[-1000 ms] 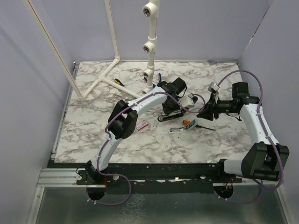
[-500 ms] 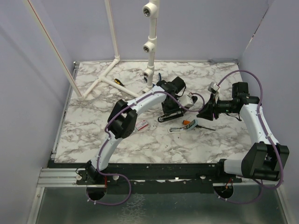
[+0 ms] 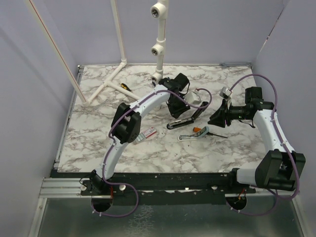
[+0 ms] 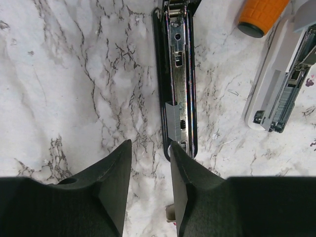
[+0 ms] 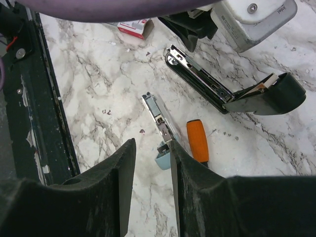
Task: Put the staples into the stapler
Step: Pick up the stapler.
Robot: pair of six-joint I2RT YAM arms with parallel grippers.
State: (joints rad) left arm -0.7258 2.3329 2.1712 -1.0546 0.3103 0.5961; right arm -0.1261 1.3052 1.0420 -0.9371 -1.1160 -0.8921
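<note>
The black stapler [image 3: 178, 123] lies open on the marble, its lid [image 3: 197, 110] tipped up at the right end. In the left wrist view its metal channel [image 4: 177, 74] runs away from me with a grey piece in it. My left gripper [image 3: 173, 114] [image 4: 149, 145] hovers open over the stapler's left end, nothing between its fingers. The staples' white and red box [image 3: 148, 133] [image 5: 136, 27] lies left of the stapler; loose strips cannot be made out. My right gripper [image 3: 216, 118] [image 5: 150, 148] is open and empty, right of the stapler [image 5: 197, 79].
A small, open pale teal and white stapler and an orange-handled screwdriver [image 3: 198, 130] [image 5: 197, 140] lie just in front of the black stapler. White pipes [image 3: 159, 49] stand at the far edge with a small tool [image 3: 126, 86] nearby. Walls close in both sides.
My left gripper has opened and moved only a little, still over the stapler. The stapler's raised lid now shows. The right arm has not moved.
</note>
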